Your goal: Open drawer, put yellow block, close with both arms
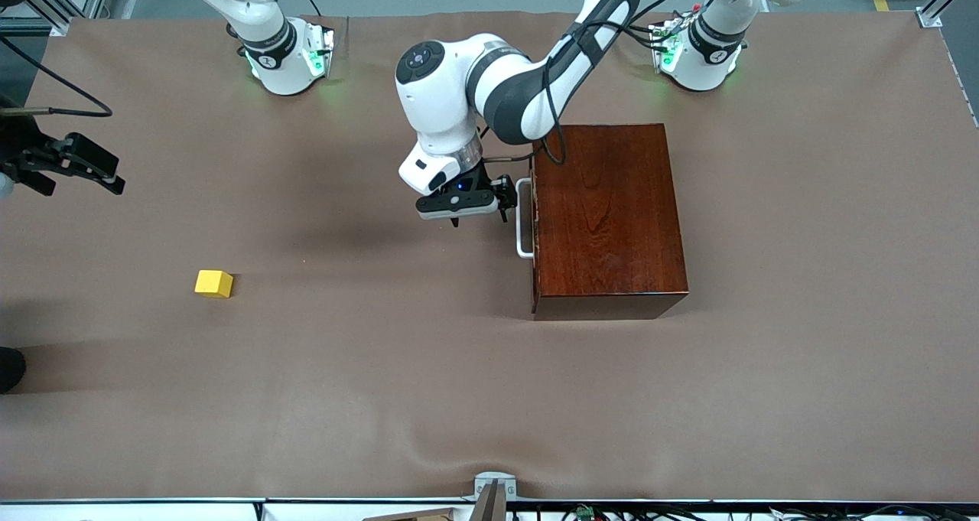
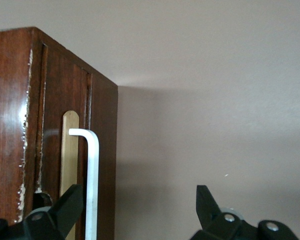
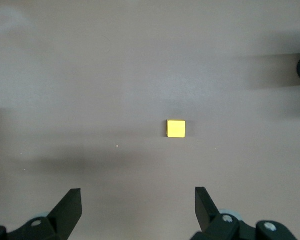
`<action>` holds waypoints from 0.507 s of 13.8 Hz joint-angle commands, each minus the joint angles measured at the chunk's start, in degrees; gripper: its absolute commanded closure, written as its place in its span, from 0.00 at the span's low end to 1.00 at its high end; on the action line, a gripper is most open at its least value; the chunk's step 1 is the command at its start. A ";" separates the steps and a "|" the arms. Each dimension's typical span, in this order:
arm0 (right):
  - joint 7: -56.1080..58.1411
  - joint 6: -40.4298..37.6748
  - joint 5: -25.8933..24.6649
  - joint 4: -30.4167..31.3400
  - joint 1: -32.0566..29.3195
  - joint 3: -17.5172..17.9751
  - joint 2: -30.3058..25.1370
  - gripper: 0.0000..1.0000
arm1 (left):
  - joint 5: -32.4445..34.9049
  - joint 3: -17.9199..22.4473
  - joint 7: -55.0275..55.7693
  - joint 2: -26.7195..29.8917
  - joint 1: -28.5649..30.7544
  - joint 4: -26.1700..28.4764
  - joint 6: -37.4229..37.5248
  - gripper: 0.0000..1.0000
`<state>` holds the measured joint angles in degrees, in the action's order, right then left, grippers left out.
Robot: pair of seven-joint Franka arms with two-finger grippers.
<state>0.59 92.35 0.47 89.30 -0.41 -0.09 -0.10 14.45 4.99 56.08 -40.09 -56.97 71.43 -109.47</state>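
The dark reddish-brown box [image 1: 608,215] stands toward the left arm's end of the table, its drawer shut. The drawer's white bar handle [image 1: 523,219] faces the right arm's end. My left gripper [image 1: 501,200] is open at the handle; in the left wrist view the handle [image 2: 92,180] lies between the fingers of the left gripper [image 2: 137,195], close to one finger [image 2: 65,205]. The yellow block [image 1: 213,283] lies on the table toward the right arm's end. My right gripper [image 1: 107,175] hangs open and empty above the table; its wrist view shows the right gripper [image 3: 137,195] with the block [image 3: 176,128] below it.
A brown cover [image 1: 382,368] spreads over the whole table. A metal bracket [image 1: 493,490] sits at the table edge nearest the front camera. A dark round object [image 1: 9,368] shows at the right arm's end of the table.
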 commanded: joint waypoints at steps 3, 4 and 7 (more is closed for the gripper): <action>0.64 -0.51 -0.74 -0.18 -0.29 0.35 0.45 0.00 | 1.29 0.37 -1.86 -3.59 -1.04 -2.43 4.87 0.00; 0.64 -0.59 -0.65 -0.09 -0.29 0.35 0.45 0.00 | 1.20 0.37 -1.42 -3.85 -1.13 -2.35 6.01 0.00; 0.64 -0.51 -0.65 -0.09 -0.20 0.35 0.45 0.00 | 1.02 0.28 2.80 -5.17 -1.13 -2.35 8.65 0.00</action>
<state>0.63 92.33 0.47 89.48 -0.40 -0.06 0.44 14.45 4.94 56.69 -43.45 -57.57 71.38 -103.49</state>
